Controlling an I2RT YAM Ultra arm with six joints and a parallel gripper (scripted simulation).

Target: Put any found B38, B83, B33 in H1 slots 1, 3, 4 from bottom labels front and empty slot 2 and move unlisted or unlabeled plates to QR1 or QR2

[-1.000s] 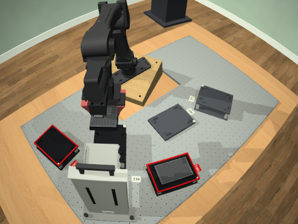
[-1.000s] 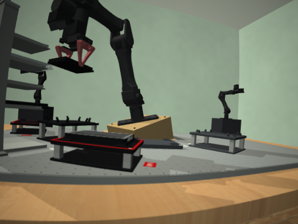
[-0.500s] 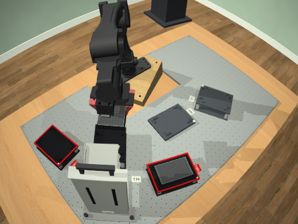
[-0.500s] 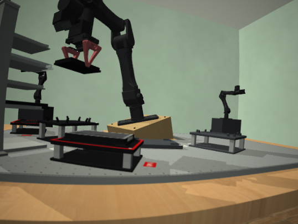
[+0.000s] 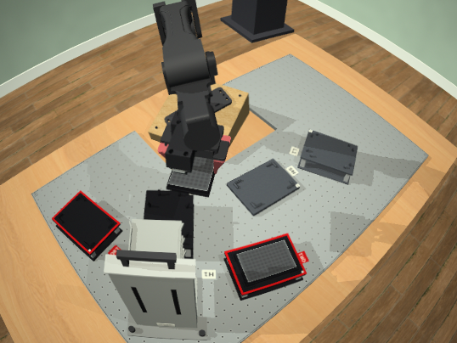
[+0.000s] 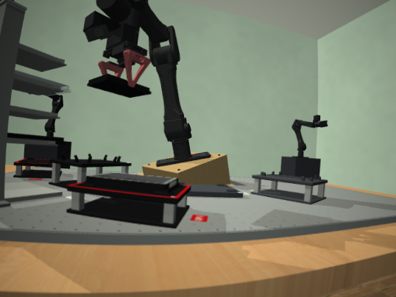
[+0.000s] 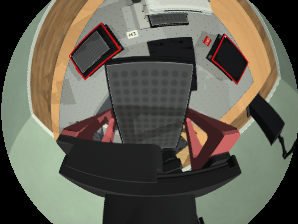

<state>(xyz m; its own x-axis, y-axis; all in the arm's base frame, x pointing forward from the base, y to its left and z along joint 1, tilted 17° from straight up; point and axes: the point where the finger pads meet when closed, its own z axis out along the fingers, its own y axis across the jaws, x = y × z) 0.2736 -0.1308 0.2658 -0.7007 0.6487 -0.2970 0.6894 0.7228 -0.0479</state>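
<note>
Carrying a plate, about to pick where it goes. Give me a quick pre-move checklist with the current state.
1. Grip: ok. The claw straddles the plate and holds it high above the deck.
2. Plate ID read: cannot tell. No label on the held plate is legible in any view.
3. Free quarantine spot: ok. The bare red-framed nest carries no plate.
4. Other red-framed nest: not ok as a drop spot. A well plate already sits in it.
5. Landing nest: ok. Nothing rests on it.
6. Hotel slots: cannot tell. Only shelf edges show in the exterior view.
</note>
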